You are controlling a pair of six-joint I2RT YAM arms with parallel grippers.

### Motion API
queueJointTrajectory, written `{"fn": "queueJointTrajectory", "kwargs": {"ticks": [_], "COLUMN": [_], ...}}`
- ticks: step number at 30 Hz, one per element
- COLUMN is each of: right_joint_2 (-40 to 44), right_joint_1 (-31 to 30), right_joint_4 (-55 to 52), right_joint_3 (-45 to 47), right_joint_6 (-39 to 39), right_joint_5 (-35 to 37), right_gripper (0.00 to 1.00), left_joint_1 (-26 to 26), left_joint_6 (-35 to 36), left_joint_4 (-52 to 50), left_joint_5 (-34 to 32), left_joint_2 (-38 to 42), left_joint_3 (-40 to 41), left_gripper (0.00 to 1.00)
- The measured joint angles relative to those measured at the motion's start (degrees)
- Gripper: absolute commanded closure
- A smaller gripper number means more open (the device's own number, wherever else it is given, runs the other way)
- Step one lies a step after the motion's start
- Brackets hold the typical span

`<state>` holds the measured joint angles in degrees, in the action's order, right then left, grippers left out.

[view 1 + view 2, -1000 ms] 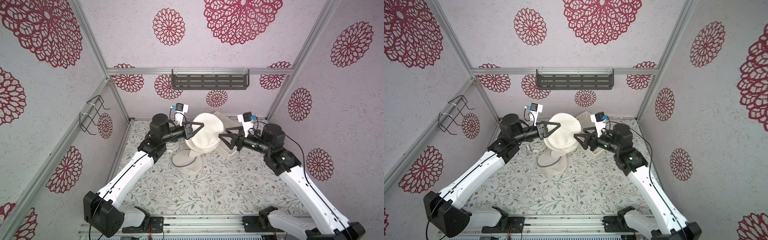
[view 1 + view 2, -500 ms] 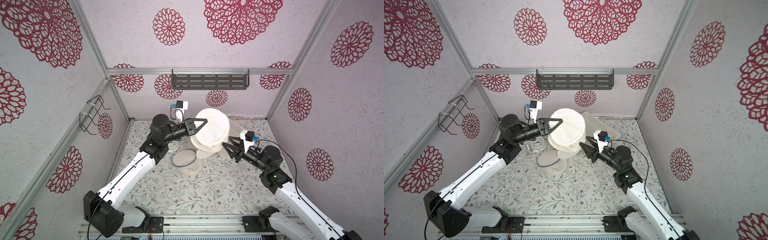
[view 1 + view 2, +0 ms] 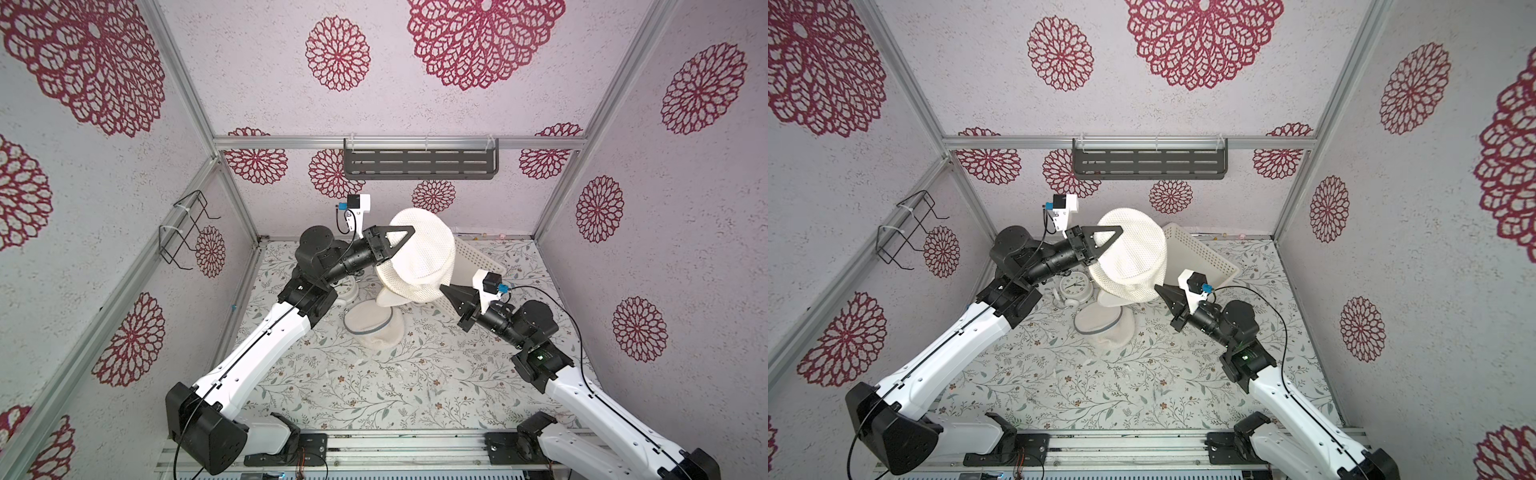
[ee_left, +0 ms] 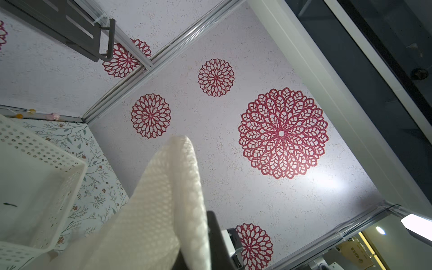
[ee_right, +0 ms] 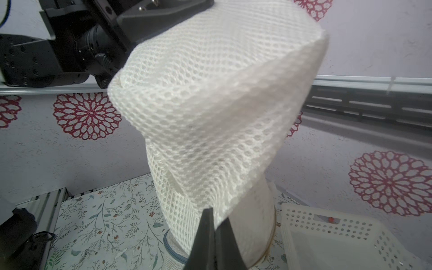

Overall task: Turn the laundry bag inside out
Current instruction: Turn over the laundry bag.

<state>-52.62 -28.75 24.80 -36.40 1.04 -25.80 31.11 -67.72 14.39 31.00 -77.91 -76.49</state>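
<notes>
In both top views the right end effector point(image 3: 443, 287) point(image 3: 1158, 287) has dropped from beside the laundry bag point(image 3: 420, 258) point(image 3: 1133, 254) to its lower right edge. Its jaws, which stood wide a second ago, have closed to a single point against the mesh. The left end effector point(image 3: 409, 229) point(image 3: 1118, 229) has carried the top of the bag higher and farther back, and it stays clamped on the cloth. The bag hangs between the two, in front of the white basket point(image 3: 478, 262) point(image 3: 1202, 258), and its lower end is clear of the tabletop point(image 3: 374, 376). With both ends gripped, the outer layer can probably now be peeled down over the inner one.

The left wrist view shows a folded ridge of mesh point(image 4: 163, 198) rising out of the left end effector. Only one dark finger point(image 4: 216, 233) is visible beside the cloth, so the pinch itself is hidden.

In the right wrist view the right end effector point(image 5: 208, 213) has its tips pressed together at the bottom hem of the mesh fold point(image 5: 210, 105), apparently nipping that edge. A smoother inner column runs down behind the fold to a rim above the tabletop. At the top, the left end effector point(image 5: 163, 14) bites into the bag's upper fold.
</notes>
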Motion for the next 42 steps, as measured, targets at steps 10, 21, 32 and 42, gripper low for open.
{"fn": "queueJointTrajectory", "kwargs": {"ticks": [10, 21, 32, 42], "right_joint_2": [-5.40, 5.66, -6.97, 1.57], "right_joint_1": [-7.34, 4.20, -4.81, 2.14], "right_joint_4": [5.31, 6.88, 5.31, -12.46], "right_joint_3": [2.51, 6.71, -2.54, -4.35], "right_joint_6": [-0.92, 4.61, -0.22, -2.38], "right_joint_5": [16.46, 21.62, 10.36, 19.56], "right_gripper": [1.00, 1.00, 0.46, 0.30], "left_joint_1": [0.83, 2.08, 2.10, 0.74], "left_joint_6": [-8.37, -12.79, -16.39, -16.17], "left_joint_4": [4.09, 7.74, 13.55, 16.15], "left_joint_5": [-5.29, -7.39, -9.51, -12.22], "left_joint_2": [-3.80, -4.07, -4.13, -4.13], "left_joint_3": [-1.27, -1.27, -2.64, -1.18], "left_gripper": [1.00, 1.00, 1.00, 1.00]}}
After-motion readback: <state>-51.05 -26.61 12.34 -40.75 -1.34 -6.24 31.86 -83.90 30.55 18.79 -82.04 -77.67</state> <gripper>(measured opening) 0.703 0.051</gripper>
